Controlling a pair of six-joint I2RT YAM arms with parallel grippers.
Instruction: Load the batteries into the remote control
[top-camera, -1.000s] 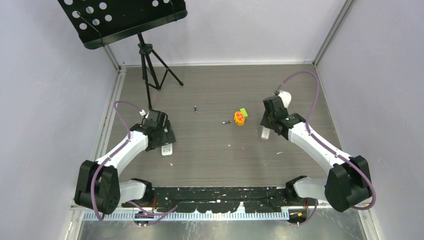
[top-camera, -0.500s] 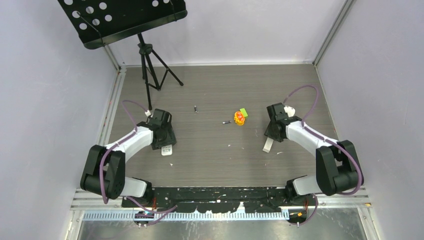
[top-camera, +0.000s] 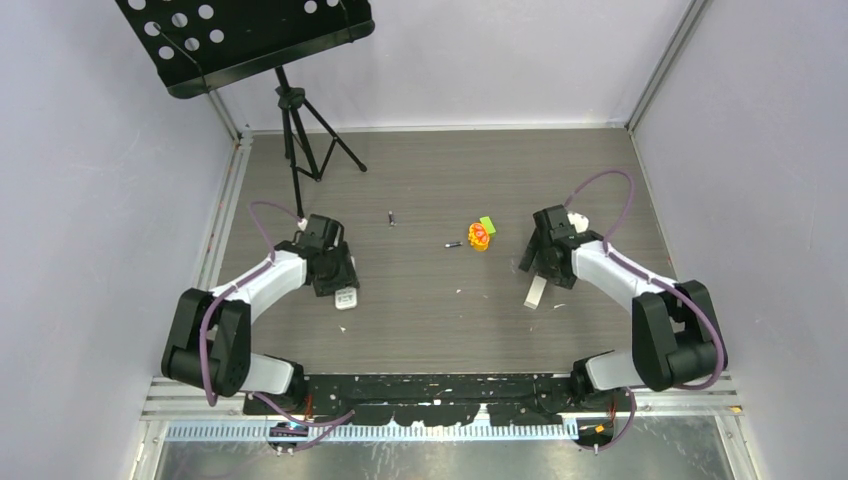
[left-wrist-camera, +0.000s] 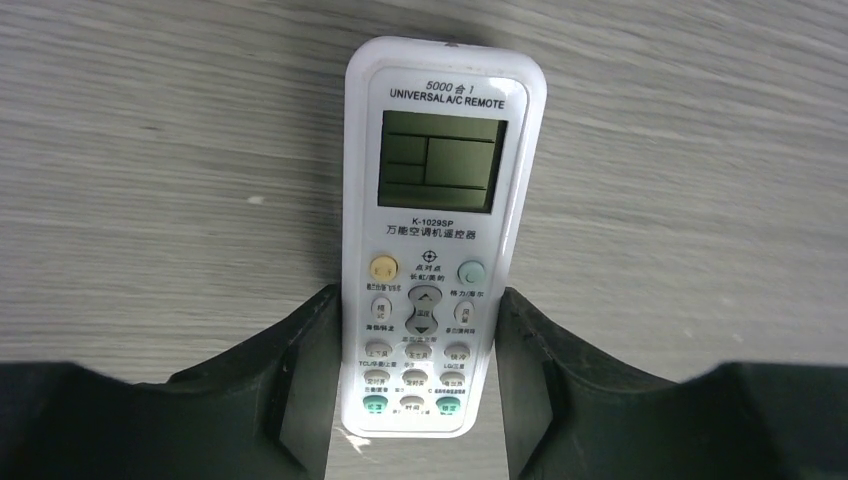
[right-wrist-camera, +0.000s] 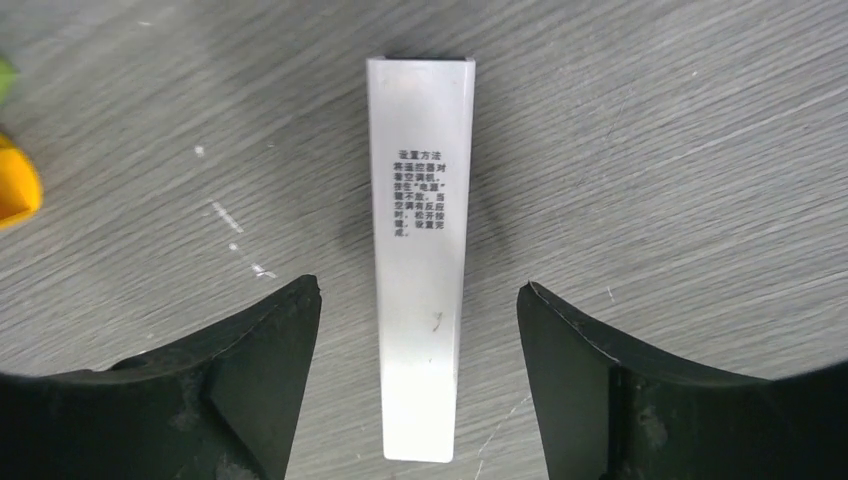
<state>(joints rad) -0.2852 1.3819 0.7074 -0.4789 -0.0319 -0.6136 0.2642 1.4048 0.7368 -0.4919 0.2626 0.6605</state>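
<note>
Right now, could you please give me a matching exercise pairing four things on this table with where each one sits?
Things:
1. A/C remote
2. white printed strip
3. orange-yellow toy
4. music stand

Places:
a. lying untouched inside the open right tool
b. far-left corner
c. gripped by the left tool
d. beside the lime-green block

Pairs: 1-c, 2-a, 3-d, 4-b.

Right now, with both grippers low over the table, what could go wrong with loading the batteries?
The remote lies buttons up in the left gripper, so its back faces the table; turning it over to load may let it slip. The batteries are tiny and round, so a careless nudge may roll them away.
</note>
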